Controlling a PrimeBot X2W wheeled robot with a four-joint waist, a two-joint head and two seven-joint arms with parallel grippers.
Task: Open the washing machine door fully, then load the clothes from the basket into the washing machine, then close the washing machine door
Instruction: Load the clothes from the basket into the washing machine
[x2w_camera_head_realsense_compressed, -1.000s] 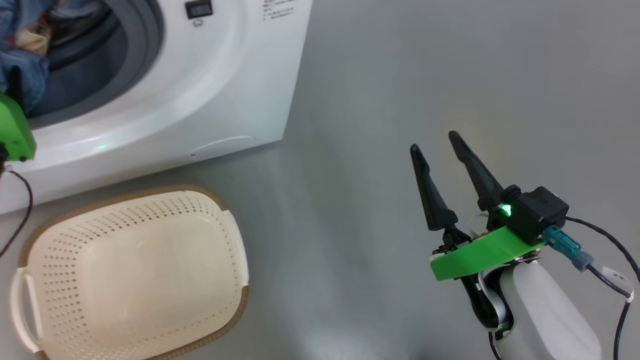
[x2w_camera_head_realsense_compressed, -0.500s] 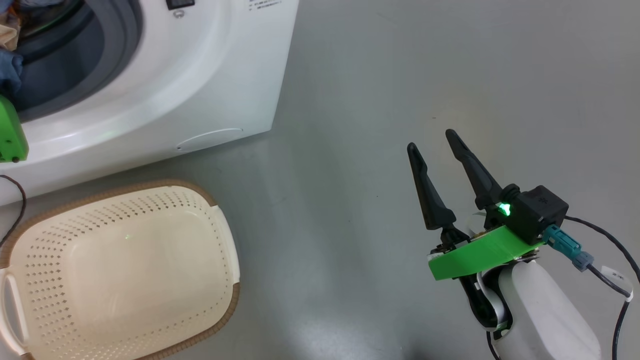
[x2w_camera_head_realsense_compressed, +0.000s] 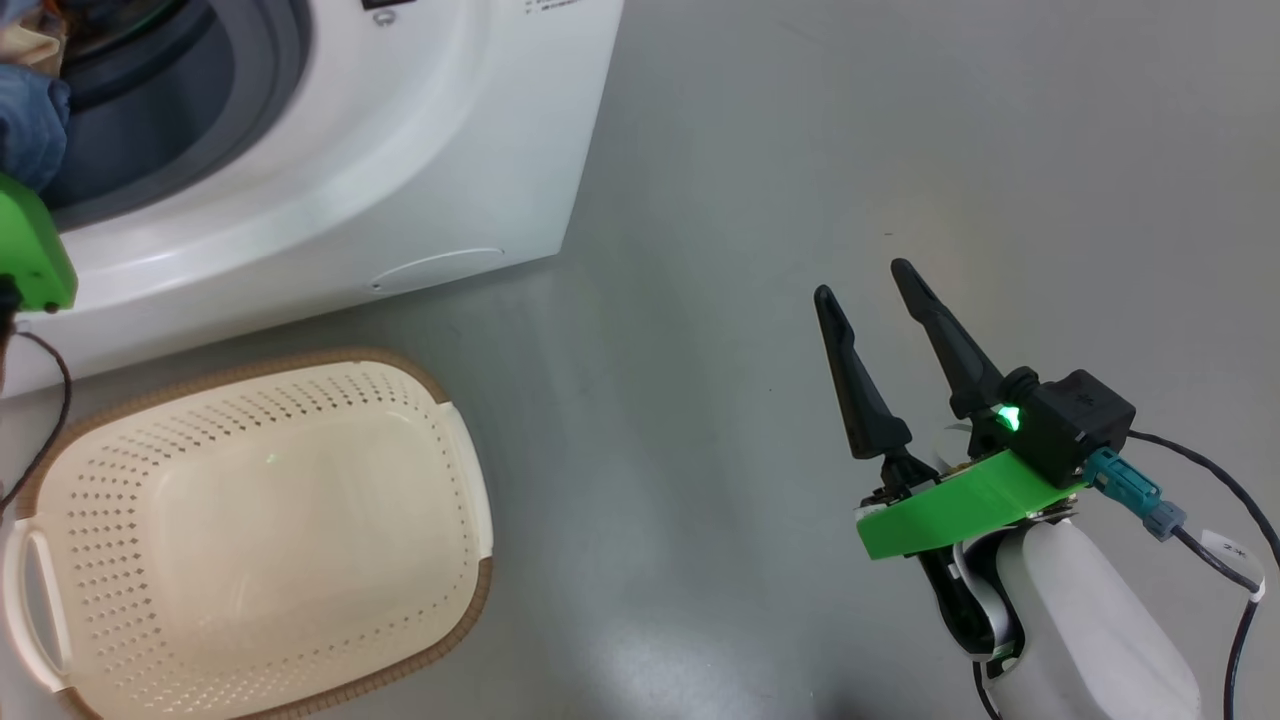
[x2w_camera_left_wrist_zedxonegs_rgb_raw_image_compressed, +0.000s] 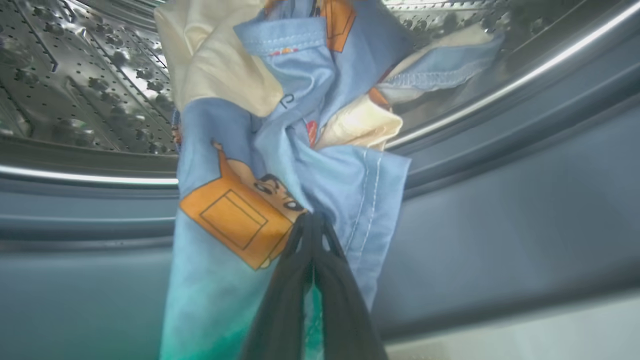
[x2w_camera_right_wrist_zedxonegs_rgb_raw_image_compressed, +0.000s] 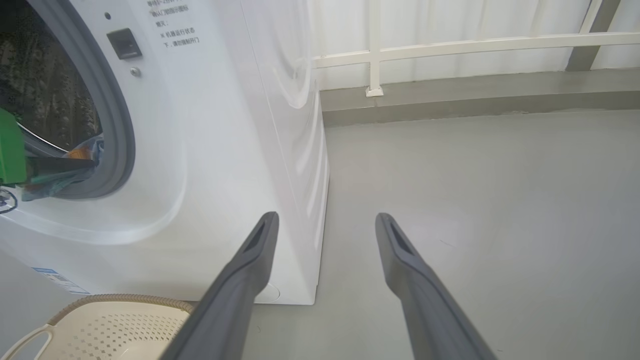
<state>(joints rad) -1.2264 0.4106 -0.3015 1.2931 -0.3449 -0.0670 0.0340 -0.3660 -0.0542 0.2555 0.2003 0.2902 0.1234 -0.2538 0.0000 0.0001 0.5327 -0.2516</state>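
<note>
In the left wrist view my left gripper (x2w_camera_left_wrist_zedxonegs_rgb_raw_image_compressed: 312, 220) is shut on the clothes (x2w_camera_left_wrist_zedxonegs_rgb_raw_image_compressed: 280, 125), light blue fabric with orange cartoon prints bunched with a cream garment. They hang over the grey rubber ring (x2w_camera_left_wrist_zedxonegs_rgb_raw_image_compressed: 500, 200) at the mouth of the steel drum (x2w_camera_left_wrist_zedxonegs_rgb_raw_image_compressed: 75, 75). The white washing machine (x2w_camera_head_realsense_compressed: 420, 130) stands at the head view's top left, a blue fold of the clothes (x2w_camera_head_realsense_compressed: 30, 120) at its opening above my left gripper's green mount (x2w_camera_head_realsense_compressed: 30, 255). The cream basket (x2w_camera_head_realsense_compressed: 280, 520) lies empty on the floor in front. My right gripper (x2w_camera_head_realsense_compressed: 865, 285) is open over bare floor, holding nothing. The washing machine door is out of view.
Grey floor (x2w_camera_head_realsense_compressed: 750, 200) stretches to the right of the machine. In the right wrist view, a white railing (x2w_camera_right_wrist_zedxonegs_rgb_raw_image_compressed: 450, 45) and a low kerb (x2w_camera_right_wrist_zedxonegs_rgb_raw_image_compressed: 475, 100) run behind it. A dark cable (x2w_camera_head_realsense_compressed: 50, 420) hangs from my left arm beside the basket.
My left gripper has shut on the clothes at the drum's mouth. The head camera has shifted slightly. The right arm and the basket have stayed put.
</note>
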